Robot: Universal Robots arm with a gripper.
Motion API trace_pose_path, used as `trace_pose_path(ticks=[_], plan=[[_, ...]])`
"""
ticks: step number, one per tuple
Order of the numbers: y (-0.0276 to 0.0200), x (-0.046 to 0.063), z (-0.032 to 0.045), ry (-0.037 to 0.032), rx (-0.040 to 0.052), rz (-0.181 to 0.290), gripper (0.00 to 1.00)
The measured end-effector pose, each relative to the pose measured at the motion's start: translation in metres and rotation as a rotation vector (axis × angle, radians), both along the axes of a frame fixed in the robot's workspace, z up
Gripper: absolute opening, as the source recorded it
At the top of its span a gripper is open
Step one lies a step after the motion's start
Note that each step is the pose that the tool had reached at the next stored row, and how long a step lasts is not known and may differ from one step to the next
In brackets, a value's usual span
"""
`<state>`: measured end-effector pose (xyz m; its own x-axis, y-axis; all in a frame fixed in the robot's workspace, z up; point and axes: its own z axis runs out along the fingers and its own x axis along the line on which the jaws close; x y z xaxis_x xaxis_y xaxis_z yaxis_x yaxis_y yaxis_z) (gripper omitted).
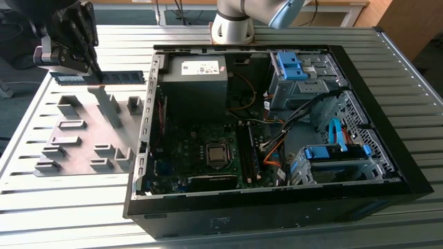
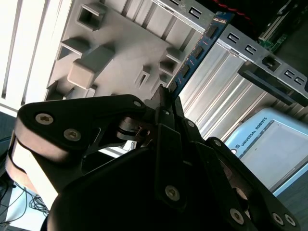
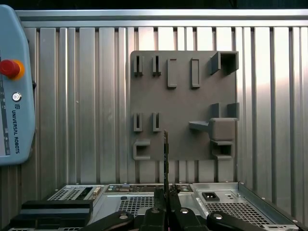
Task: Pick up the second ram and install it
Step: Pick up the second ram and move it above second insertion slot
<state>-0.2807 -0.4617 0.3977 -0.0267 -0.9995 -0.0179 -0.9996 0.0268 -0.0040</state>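
The black gripper (image 1: 95, 77) is closed narrowly on the thin blue-green ram board (image 1: 123, 78), holding it on edge beside the grey plastic holder plate (image 1: 86, 137), outside the open black computer case (image 1: 277, 207). Doing this well probably means keeping the board level and square in the jaws, clear of the case rim.

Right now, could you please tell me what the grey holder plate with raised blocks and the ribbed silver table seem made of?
The grey holder plate looks like matte plastic, perhaps printed: uniform dull grey, no glare. The ribbed silver table looks like bare aluminium profile: bright streaky reflections along its grooves.
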Motion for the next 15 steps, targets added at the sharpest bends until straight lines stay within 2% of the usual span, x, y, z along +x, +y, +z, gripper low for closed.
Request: trace_pose_path(ticks=[15], plan=[[0.0000,0.0087,0.0000,0.0000,0.0000,0.000,0.14]])
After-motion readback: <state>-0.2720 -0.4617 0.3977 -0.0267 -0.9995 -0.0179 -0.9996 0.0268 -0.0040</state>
